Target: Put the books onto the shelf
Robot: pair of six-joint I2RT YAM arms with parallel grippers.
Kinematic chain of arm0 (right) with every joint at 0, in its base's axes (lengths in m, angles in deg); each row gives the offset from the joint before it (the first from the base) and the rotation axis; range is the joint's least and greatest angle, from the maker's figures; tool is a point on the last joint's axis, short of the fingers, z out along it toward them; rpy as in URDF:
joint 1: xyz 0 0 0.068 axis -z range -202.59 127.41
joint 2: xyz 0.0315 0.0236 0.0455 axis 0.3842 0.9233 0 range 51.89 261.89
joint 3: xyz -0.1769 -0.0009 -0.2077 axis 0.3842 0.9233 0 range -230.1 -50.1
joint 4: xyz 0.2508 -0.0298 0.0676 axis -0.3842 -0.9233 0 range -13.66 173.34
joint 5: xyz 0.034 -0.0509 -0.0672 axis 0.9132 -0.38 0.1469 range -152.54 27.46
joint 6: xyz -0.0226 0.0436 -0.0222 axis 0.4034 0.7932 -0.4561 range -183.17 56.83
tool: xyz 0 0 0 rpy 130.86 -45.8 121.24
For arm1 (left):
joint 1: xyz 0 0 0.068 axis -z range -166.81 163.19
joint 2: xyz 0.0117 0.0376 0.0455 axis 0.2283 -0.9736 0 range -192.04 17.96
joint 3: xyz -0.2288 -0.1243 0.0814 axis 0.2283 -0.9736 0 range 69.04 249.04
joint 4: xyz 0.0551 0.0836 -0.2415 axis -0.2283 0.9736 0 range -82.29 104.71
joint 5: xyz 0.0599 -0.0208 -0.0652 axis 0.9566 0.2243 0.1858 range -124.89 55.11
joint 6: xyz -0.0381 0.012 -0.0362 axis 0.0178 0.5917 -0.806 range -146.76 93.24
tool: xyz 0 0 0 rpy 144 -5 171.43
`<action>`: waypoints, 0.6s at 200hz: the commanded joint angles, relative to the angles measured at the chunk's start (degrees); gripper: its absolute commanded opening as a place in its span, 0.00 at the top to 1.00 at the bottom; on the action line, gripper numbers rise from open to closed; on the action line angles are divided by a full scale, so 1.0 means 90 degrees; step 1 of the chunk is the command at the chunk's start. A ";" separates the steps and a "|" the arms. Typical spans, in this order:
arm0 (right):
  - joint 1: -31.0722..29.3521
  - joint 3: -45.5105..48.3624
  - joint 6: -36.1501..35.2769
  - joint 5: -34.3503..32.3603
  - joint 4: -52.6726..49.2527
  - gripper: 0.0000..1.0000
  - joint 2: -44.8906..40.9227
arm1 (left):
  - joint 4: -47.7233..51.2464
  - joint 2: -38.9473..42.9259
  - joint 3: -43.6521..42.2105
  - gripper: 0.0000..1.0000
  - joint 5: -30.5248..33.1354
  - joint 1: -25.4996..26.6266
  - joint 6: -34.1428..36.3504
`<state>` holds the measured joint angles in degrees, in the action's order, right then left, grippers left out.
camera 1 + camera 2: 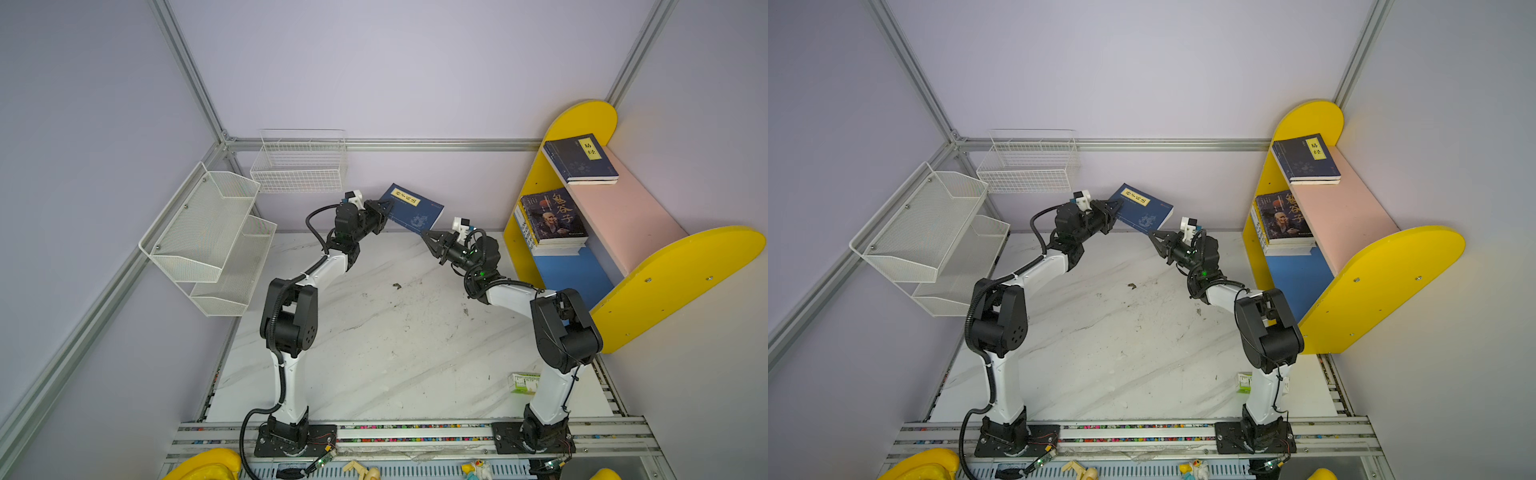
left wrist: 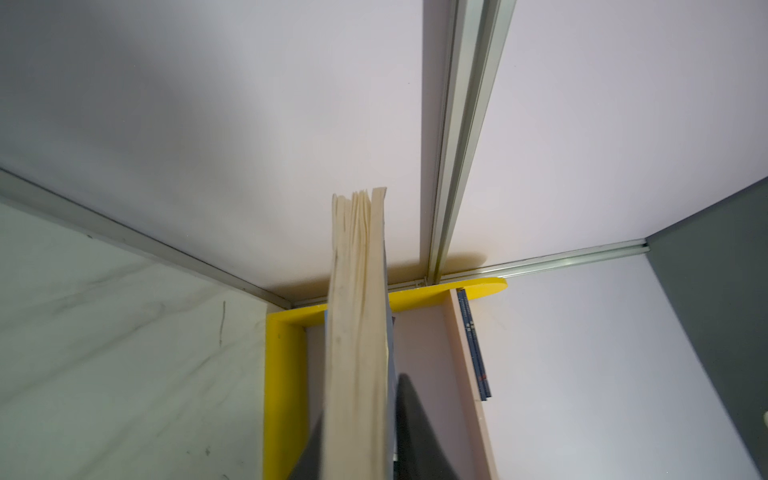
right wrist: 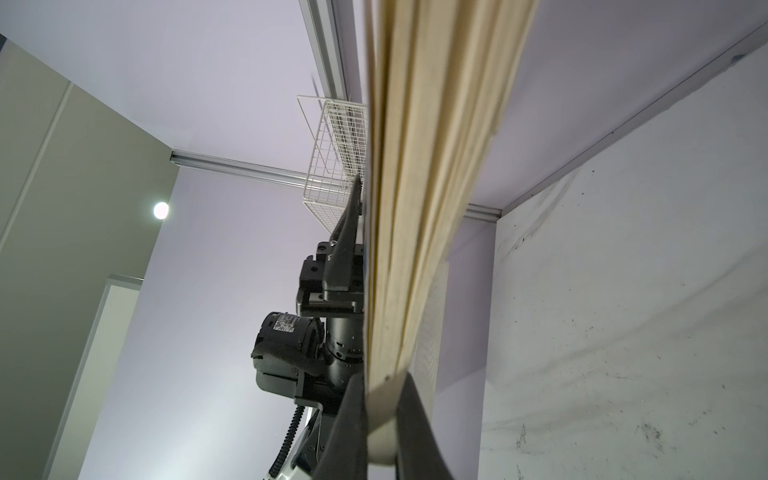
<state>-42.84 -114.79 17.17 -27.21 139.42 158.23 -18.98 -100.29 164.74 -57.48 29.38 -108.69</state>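
A navy book with a yellow label [image 1: 415,208] [image 1: 1144,208] hangs tilted above the table's far edge, between both grippers. My right gripper [image 1: 424,235] [image 3: 380,382] is shut on its lower corner, and the cream pages [image 3: 415,208] run up out of the jaws. My left gripper [image 1: 388,205] [image 2: 359,399] straddles the opposite edge of the book [image 2: 357,332], with a thin gap showing at one finger. The shelf [image 1: 673,282] stands at the right. Another navy book [image 1: 579,160] lies on its pink board [image 1: 623,220], and a stack topped by a dark Chinese-titled book [image 1: 552,218] lies on its blue board [image 1: 569,270].
A white mesh tiered rack [image 1: 208,237] and a white wire basket [image 1: 299,162] hang on the left and back walls. A small green-and-white box [image 1: 524,382] lies by the right arm's base. The marble table [image 1: 374,332] spreads between the arms.
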 commanded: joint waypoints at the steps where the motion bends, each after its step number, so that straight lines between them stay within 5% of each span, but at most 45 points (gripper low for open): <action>1: 0.0250 0.0150 -0.0366 -0.0501 -0.0252 1.00 -0.0590 | -0.0457 0.0592 -0.0080 0.56 -0.0056 -0.0047 0.0032; 33: 0.0997 0.0425 -0.1050 -0.0586 -0.0821 1.00 -0.1361 | -0.0415 0.0799 -0.0449 0.28 -0.0051 -0.0246 0.0069; 71: 0.1946 0.0676 -0.1994 -0.0549 -0.1704 1.00 -0.2283 | -0.0384 0.1066 -0.1009 0.24 -0.0006 -0.0537 0.0062; 120: 0.3044 0.1193 -0.2287 -0.0587 -0.1721 1.00 -0.2881 | -0.0354 0.1138 -0.1185 0.24 -0.0038 -0.0656 0.0043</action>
<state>-18.54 -105.58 -0.34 -32.37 123.64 134.02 -20.25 -92.38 156.02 -57.35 23.43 -108.69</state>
